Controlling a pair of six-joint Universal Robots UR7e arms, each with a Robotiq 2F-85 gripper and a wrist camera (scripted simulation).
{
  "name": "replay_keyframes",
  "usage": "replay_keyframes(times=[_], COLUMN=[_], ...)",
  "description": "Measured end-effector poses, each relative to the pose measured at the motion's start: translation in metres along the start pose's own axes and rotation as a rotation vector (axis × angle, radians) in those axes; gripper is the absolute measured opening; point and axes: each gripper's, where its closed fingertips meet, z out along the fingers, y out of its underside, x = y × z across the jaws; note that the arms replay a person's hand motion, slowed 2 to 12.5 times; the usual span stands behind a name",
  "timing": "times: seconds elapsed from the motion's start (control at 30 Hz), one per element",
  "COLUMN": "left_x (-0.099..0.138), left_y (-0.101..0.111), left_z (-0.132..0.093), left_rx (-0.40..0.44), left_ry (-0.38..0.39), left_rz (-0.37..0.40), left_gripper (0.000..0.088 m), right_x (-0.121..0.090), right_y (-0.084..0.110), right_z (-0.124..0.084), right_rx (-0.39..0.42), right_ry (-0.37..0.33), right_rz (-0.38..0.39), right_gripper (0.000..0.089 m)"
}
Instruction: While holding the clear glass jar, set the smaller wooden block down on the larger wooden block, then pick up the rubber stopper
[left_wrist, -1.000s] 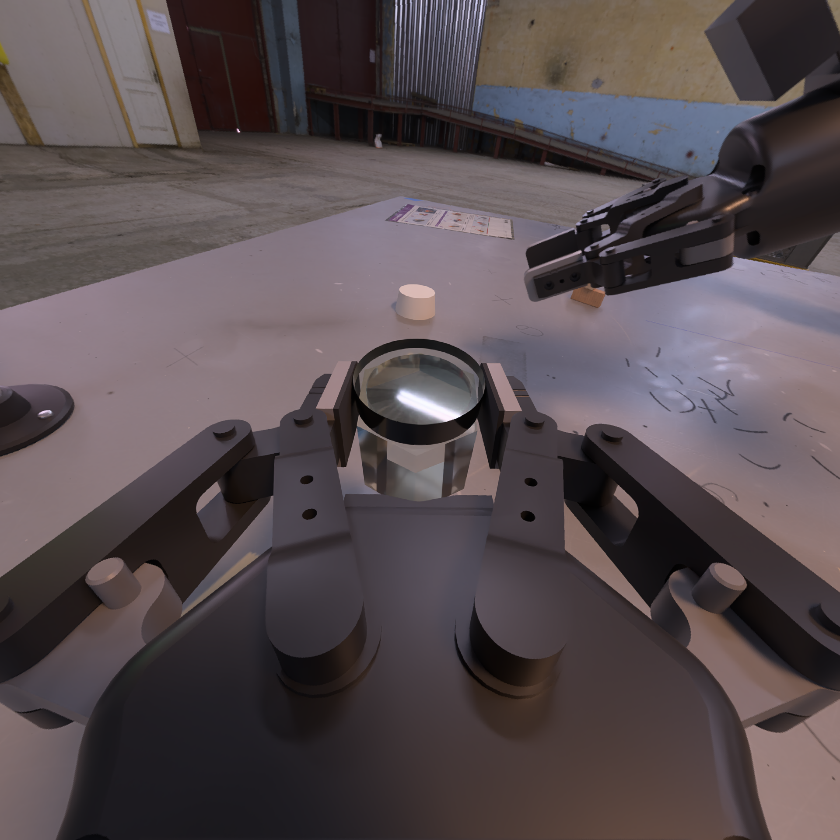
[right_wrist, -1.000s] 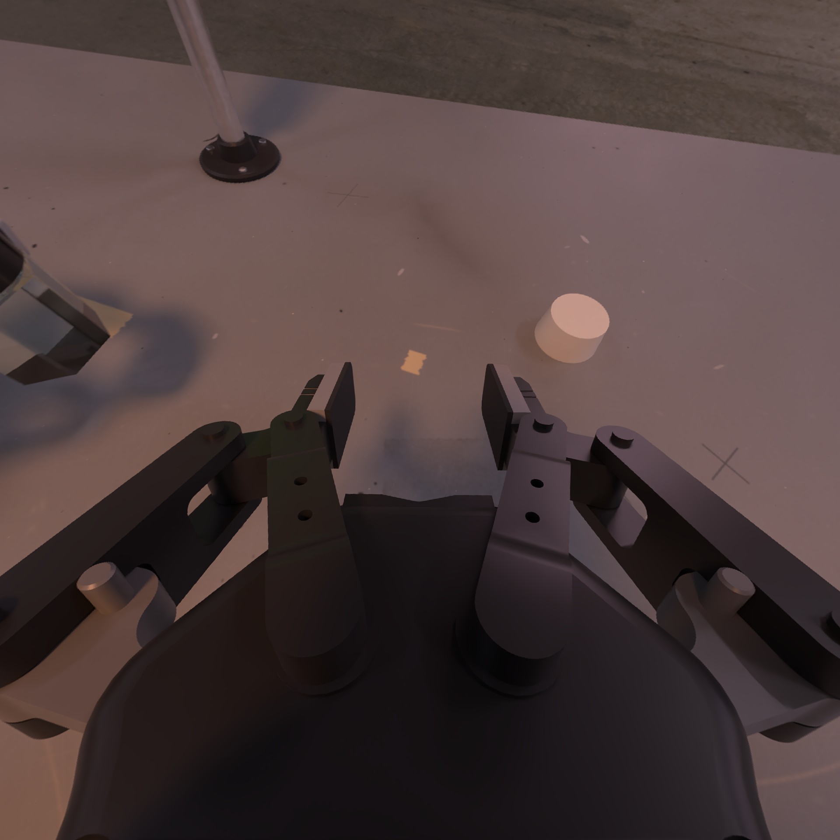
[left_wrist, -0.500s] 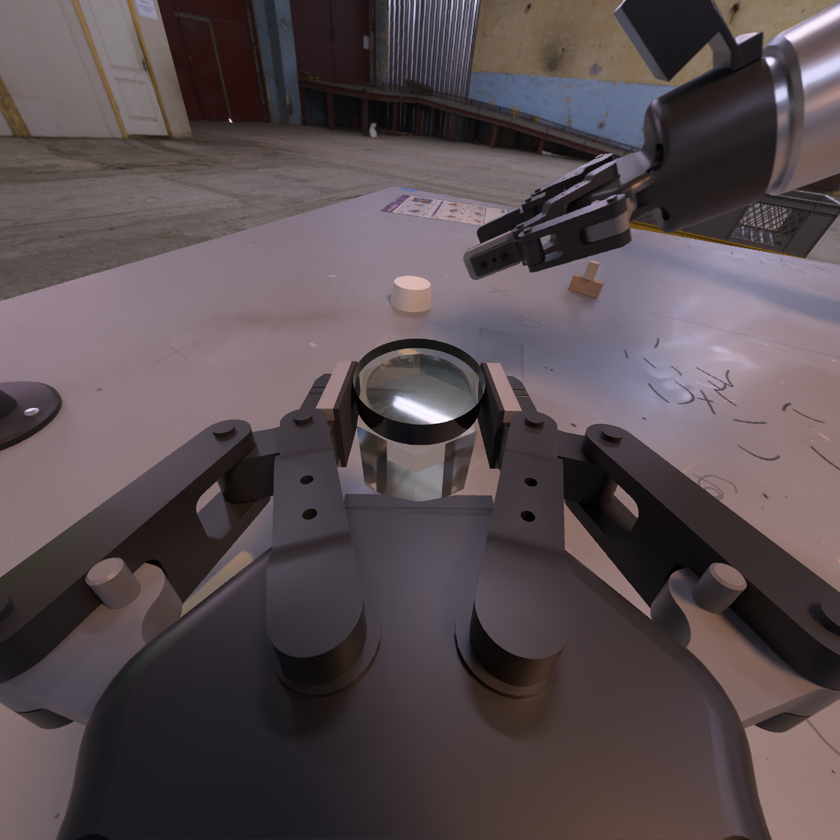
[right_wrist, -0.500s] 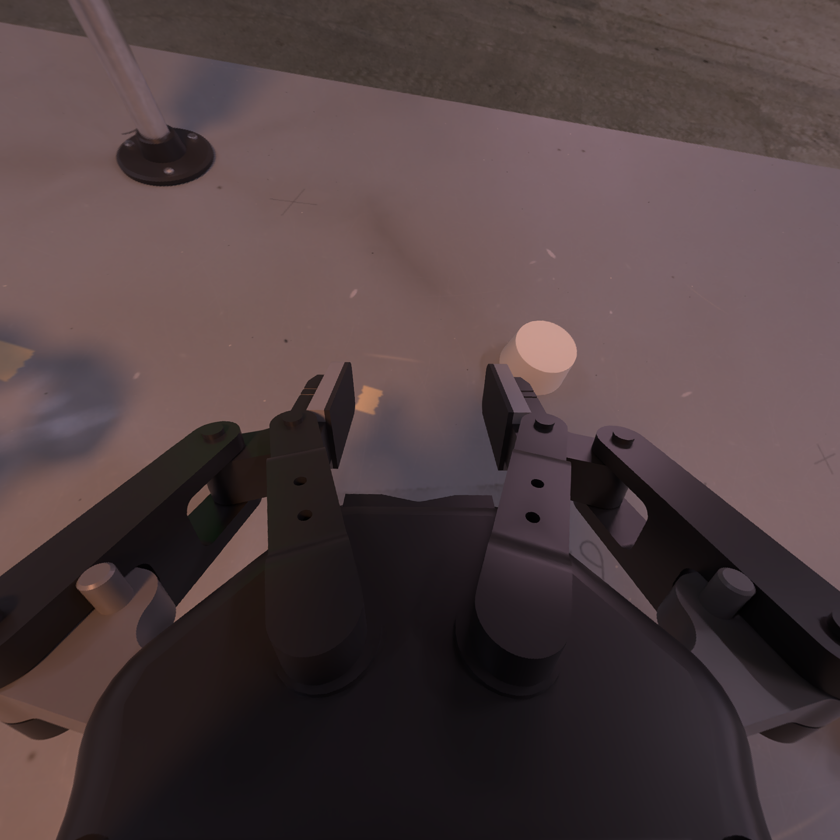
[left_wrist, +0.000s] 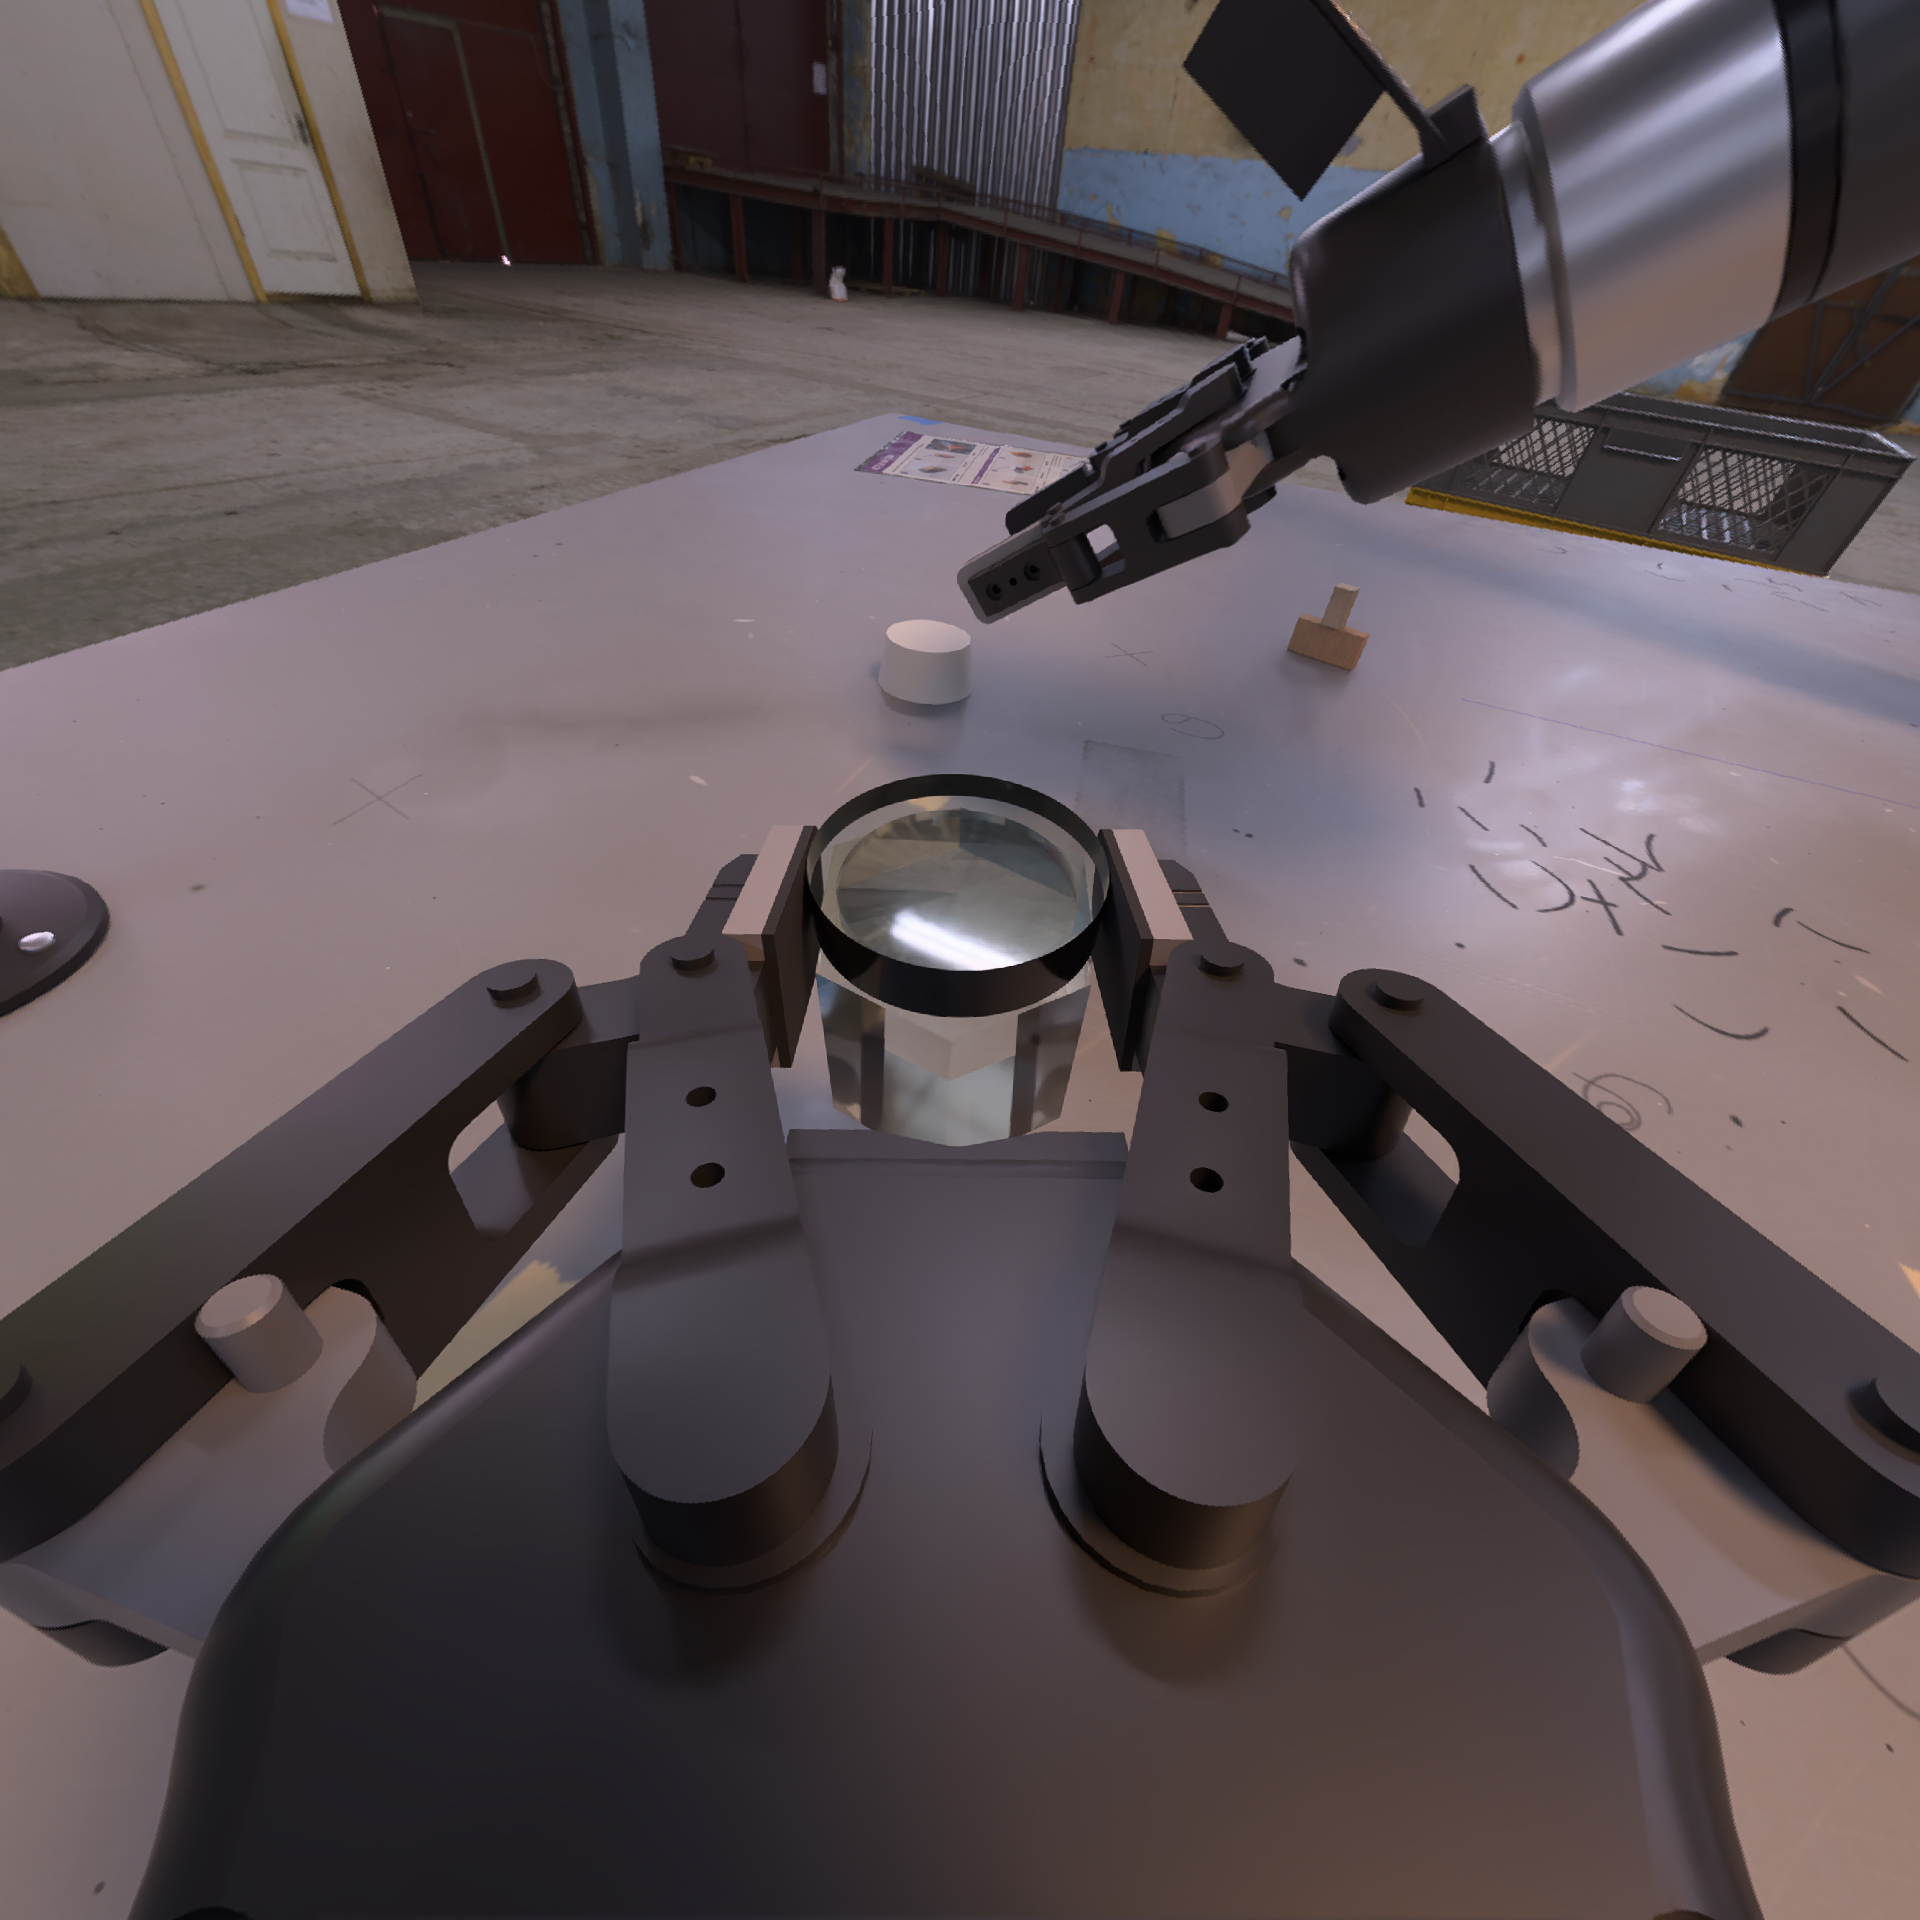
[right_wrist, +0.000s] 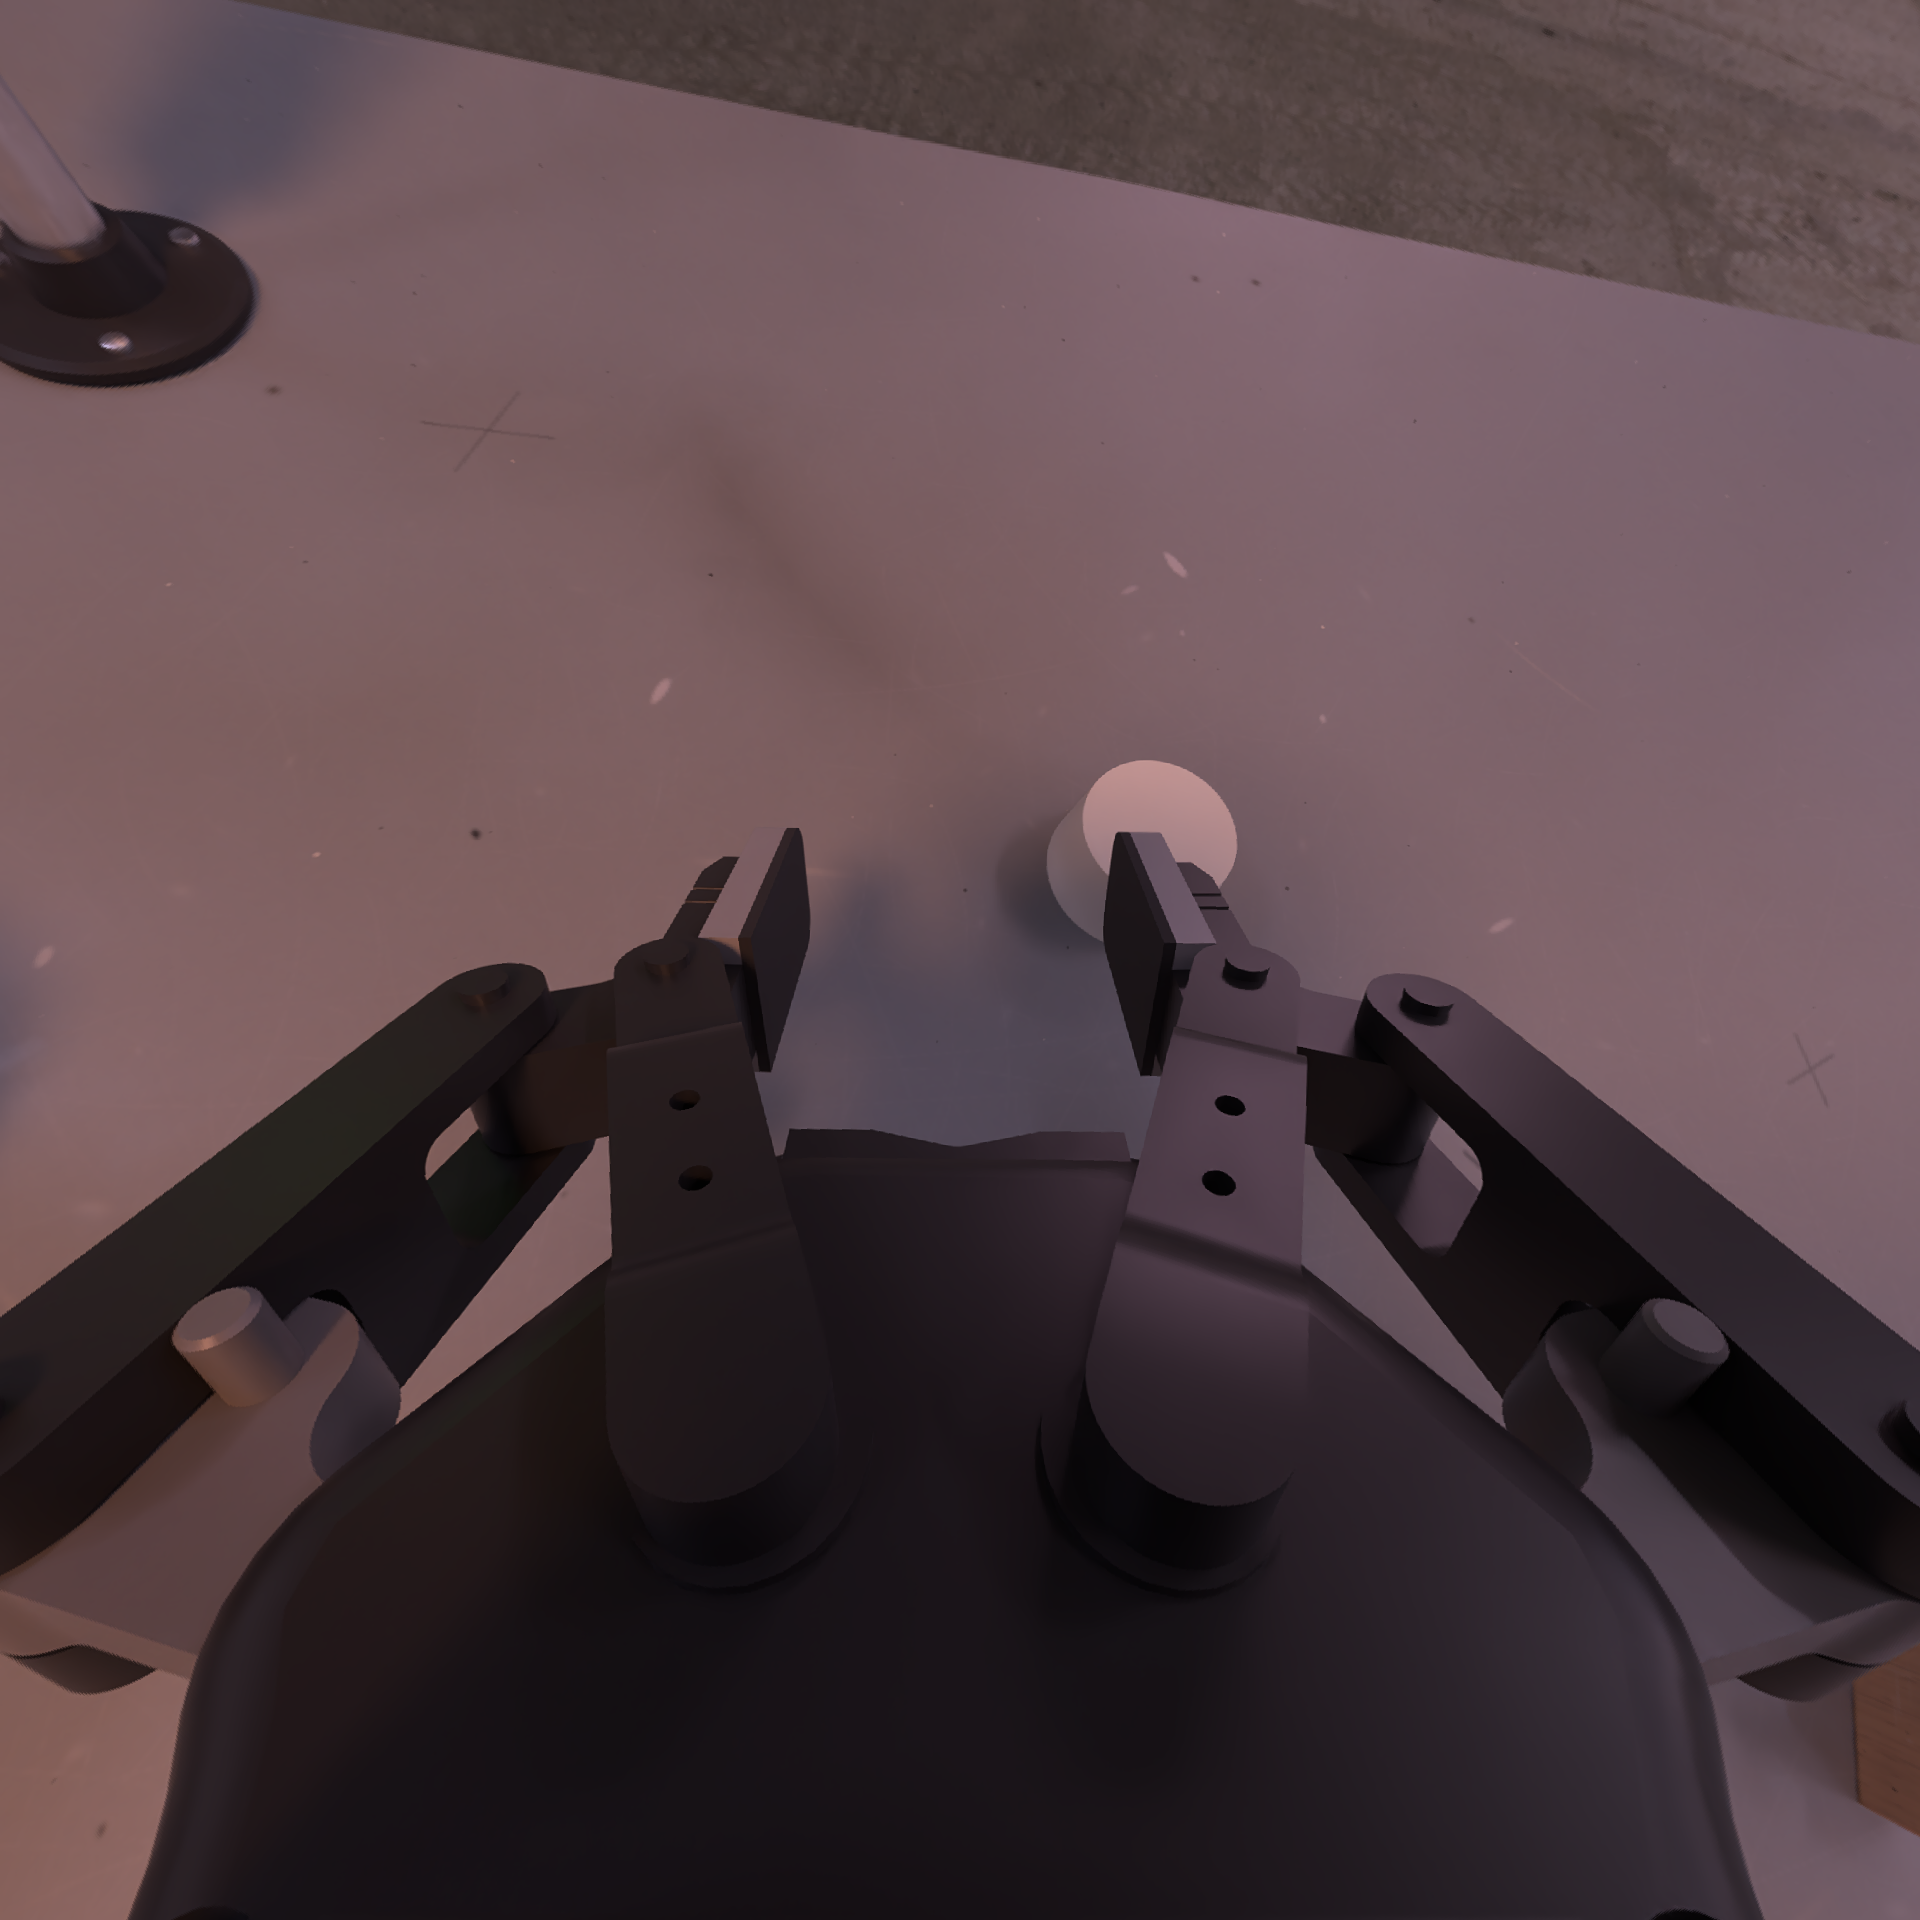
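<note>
My left gripper (left_wrist: 954, 914) is shut on the clear glass jar (left_wrist: 954, 966) and holds it above the grey table (left_wrist: 520, 727). The pale rubber stopper (left_wrist: 925, 665) stands on the table beyond the jar. My right gripper (left_wrist: 1023, 582) hangs open and empty just above and right of the stopper. In the right wrist view the right gripper (right_wrist: 951, 914) is open, with the stopper (right_wrist: 1143, 805) partly behind its right finger (right_wrist: 1143, 935). The smaller wooden block (left_wrist: 1343, 603) stands upright on the larger wooden block (left_wrist: 1325, 644) at the far right.
A printed sheet (left_wrist: 961, 462) lies at the table's far edge. A black round mount base (left_wrist: 42, 935) sits at the left; it also shows in the right wrist view (right_wrist: 114, 301). Pen scribbles (left_wrist: 1558, 883) mark the right side. A wooden corner (right_wrist: 1886, 1756) shows at the lower right.
My right gripper has moved left from the stacked blocks to just above the stopper, staying open. The stopper now appears partly behind the right finger in its view. The jar stays held.
</note>
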Motion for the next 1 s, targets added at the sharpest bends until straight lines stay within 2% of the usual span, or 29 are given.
replay_keyframes(times=[1.0], left_x=[0.005], left_y=[-0.005], left_z=[-0.002], left_rx=[0.019], left_ry=[0.027], left_rz=[-0.021], left_gripper=[0.0463], right_x=[0.029], right_y=[0.011], right_z=[0.051], right_rx=[-0.164], right_ry=[-0.03], right_rz=[0.031], right_gripper=[0.0515])
